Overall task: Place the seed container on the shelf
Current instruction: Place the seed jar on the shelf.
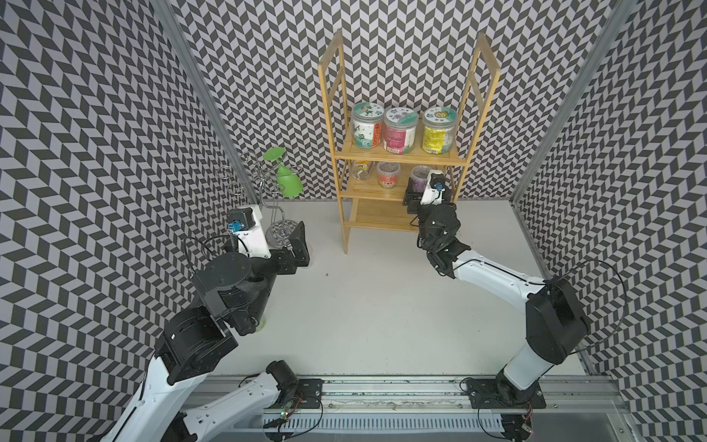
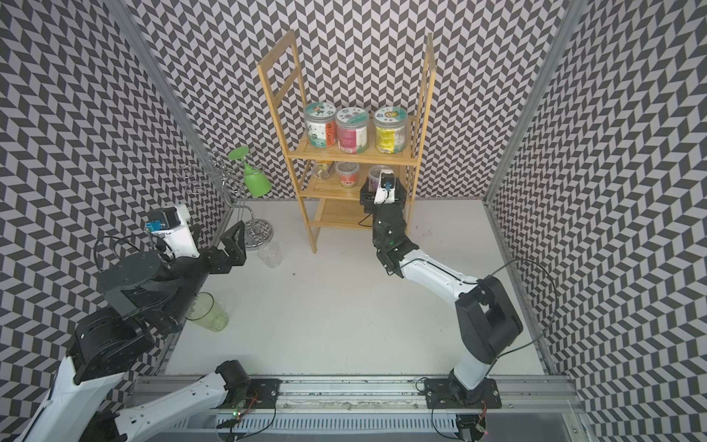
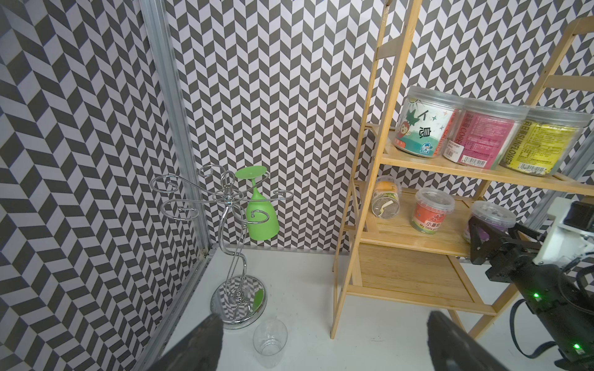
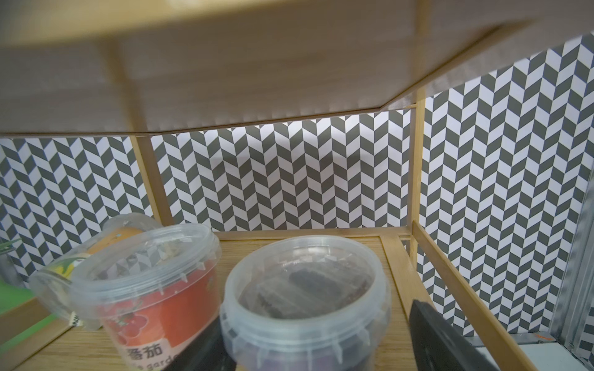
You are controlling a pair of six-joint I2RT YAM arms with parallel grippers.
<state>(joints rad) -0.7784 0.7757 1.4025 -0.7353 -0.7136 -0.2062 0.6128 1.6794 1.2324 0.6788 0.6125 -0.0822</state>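
Note:
The shelf [image 1: 398, 157] [image 2: 352, 157], a tall light bamboo rack, stands against the back wall. The seed container [image 4: 305, 289], a clear lidded tub with a purple label, sits upright on the shelf's middle tier at the right end [image 1: 420, 175] [image 3: 491, 215]. My right gripper [image 4: 321, 350] [image 1: 419, 187] reaches into that tier and straddles the tub, open. One finger [image 4: 450, 340] stands clearly off the tub's side. My left gripper [image 3: 324, 353] [image 2: 233, 241] hangs open and empty near the glass stand, far from the shelf.
A red tomato tub [image 4: 151, 289] and a tipped orange-topped jar [image 1: 361, 168] share the middle tier. Three big jars [image 1: 399, 130] fill the tier above. A chrome glass stand [image 3: 231, 241] holds a green wine glass [image 3: 260, 218]. A clear tumbler [image 3: 270, 340] and a green cup [image 2: 208, 312] lie on the table.

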